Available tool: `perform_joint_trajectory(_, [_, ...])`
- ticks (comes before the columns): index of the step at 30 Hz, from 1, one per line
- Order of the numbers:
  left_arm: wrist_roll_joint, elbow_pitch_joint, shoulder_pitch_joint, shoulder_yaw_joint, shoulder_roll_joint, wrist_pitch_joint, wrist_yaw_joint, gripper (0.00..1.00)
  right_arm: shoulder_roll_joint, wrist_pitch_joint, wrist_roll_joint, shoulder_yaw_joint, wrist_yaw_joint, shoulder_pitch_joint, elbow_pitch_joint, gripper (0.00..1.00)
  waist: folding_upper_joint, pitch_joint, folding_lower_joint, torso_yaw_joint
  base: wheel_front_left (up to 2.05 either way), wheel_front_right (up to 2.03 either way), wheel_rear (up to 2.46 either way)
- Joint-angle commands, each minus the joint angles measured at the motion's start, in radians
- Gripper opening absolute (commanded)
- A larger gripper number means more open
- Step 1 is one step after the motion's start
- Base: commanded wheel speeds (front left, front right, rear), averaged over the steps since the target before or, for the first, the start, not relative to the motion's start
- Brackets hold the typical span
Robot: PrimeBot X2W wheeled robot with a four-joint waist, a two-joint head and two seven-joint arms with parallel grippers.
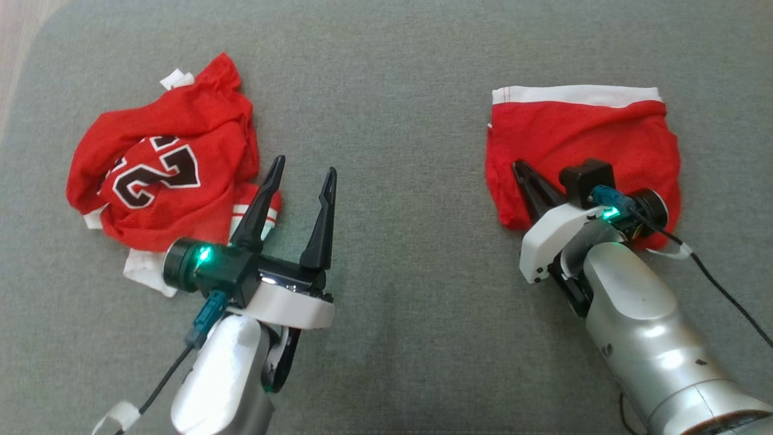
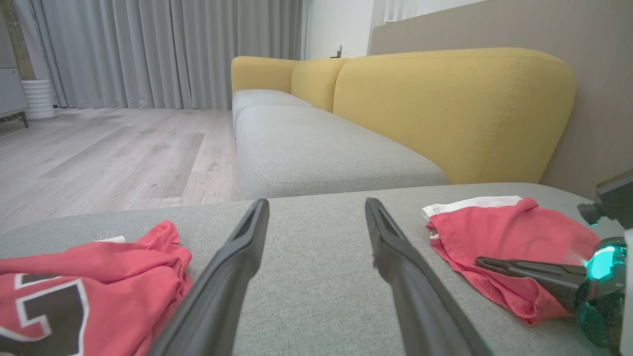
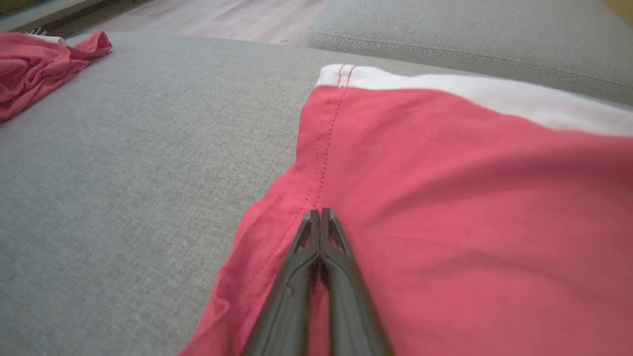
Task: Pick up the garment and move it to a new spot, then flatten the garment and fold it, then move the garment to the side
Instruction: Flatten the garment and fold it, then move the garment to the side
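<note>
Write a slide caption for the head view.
Open left end effector beside crumpled red jersey; shut right end effector over folded red garment on cushion.

jersey point(image 1: 163, 175): crumpled, left of frame, on grey cushion point(image 1: 410, 90)
shorts point(image 1: 580, 142): red, white band, right of frame
left gripper point(image 1: 305, 165): jaws apart, just beside jersey
right gripper point(image 1: 518, 165): jaws together, over shorts

There are two red garments: one crumpled jersey point(image 1: 163, 175) and one folded garment point(image 1: 580, 139) with one white band point(image 1: 574, 95). Two hands show, the left hand point(image 1: 305, 165) and the right hand point(image 1: 517, 164), each with two dark fingers point(image 1: 259, 205) and one green light point(image 1: 204, 254). Three grey seat cushions point(image 2: 321, 148) and three yellow back cushions point(image 2: 445, 109) are in view. There is one white ribbed pot point(image 2: 39, 99).
</note>
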Motion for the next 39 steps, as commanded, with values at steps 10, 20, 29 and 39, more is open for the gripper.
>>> perform_joint_trajectory(10, [0.014, -0.028, 0.027, 0.074, 0.003, -0.006, 0.001, 1.0, 0.01, -0.068, 0.046, -0.101, -0.001, 0.048, -0.188, 0.0, 0.0, -0.067, 0.0001, -0.072, 0.0, 0.0, 0.0])
perform_joint_trajectory(20, [0.011, -0.037, 0.087, 0.104, 0.003, -0.006, 0.003, 1.0, 0.014, -0.069, -0.045, -0.316, -0.001, 0.328, -0.52, 1.0, 0.0, -0.137, 0.0001, -0.134, 0.0, 0.0, 0.0])
perform_joint_trajectory(29, [0.008, -0.038, 0.119, 0.104, 0.003, -0.006, 0.003, 1.0, 0.015, -0.069, -0.009, -0.31, -0.001, 0.455, -0.596, 1.0, 0.0, -0.151, 0.0001, -0.146, 0.0, 0.0, 0.0])
perform_joint_trajectory(39, [0.016, -0.048, 0.081, 0.088, 0.003, -0.006, 0.001, 1.0, 0.015, 0.002, -0.023, -0.393, -0.001, 0.345, -0.563, 1.0, 0.0, -0.074, 0.0001, -0.105, 0.0, 0.0, 0.0])
